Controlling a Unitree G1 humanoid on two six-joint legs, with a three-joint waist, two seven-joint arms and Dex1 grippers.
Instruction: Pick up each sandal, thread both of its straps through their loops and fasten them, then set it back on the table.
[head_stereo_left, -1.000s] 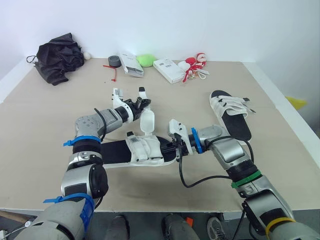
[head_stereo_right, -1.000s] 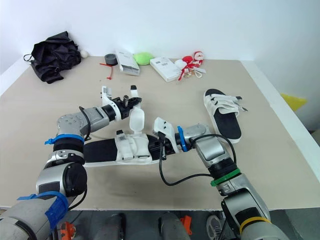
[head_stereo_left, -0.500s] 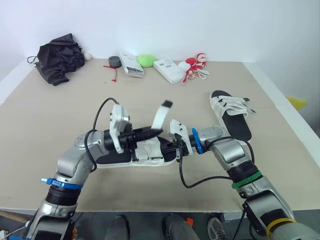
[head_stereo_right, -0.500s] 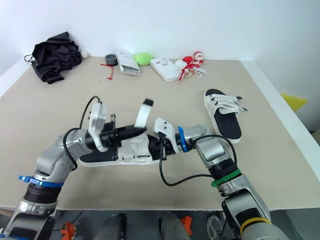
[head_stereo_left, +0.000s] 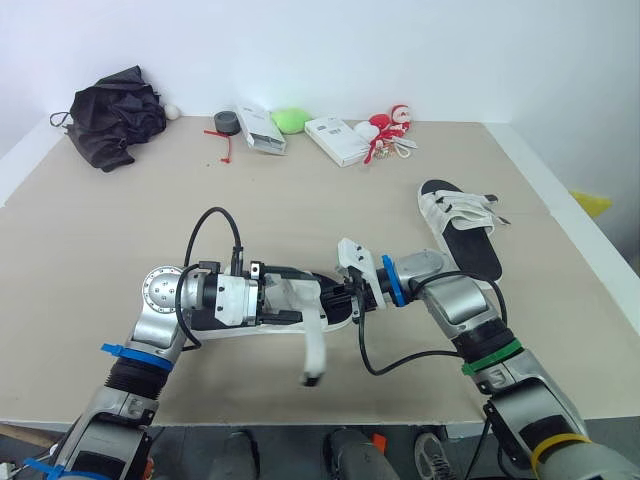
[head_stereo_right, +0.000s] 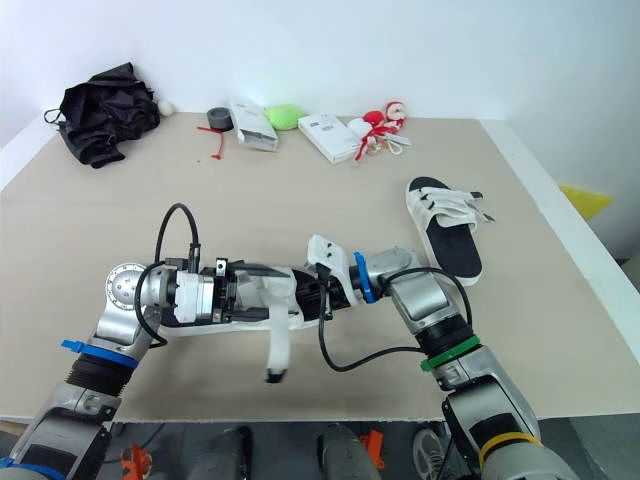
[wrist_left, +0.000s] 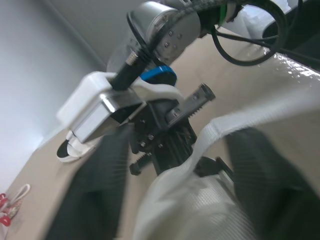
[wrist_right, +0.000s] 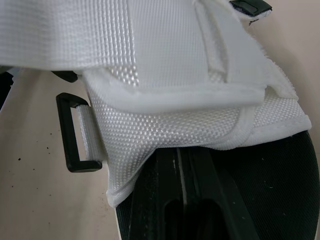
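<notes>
While the right gripper (head_stereo_left: 347, 305) clamps one end of the near sandal (wrist_right: 170, 120), the left gripper (head_stereo_left: 297, 307) has let go of its loose strap (head_stereo_left: 314, 350), which dangles toward the table's (head_stereo_left: 100, 230) near edge. The other sandal (head_stereo_left: 462, 235) sits far right.

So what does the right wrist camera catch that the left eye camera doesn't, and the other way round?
Right wrist view: a close look at the black loop beside the woven strap. Left eye view: the second sandal lying apart on the table, a loose strap end hanging down, and a black cloth bundle at the far edge. Both: the near sandal, white straps over a black sole.
</notes>
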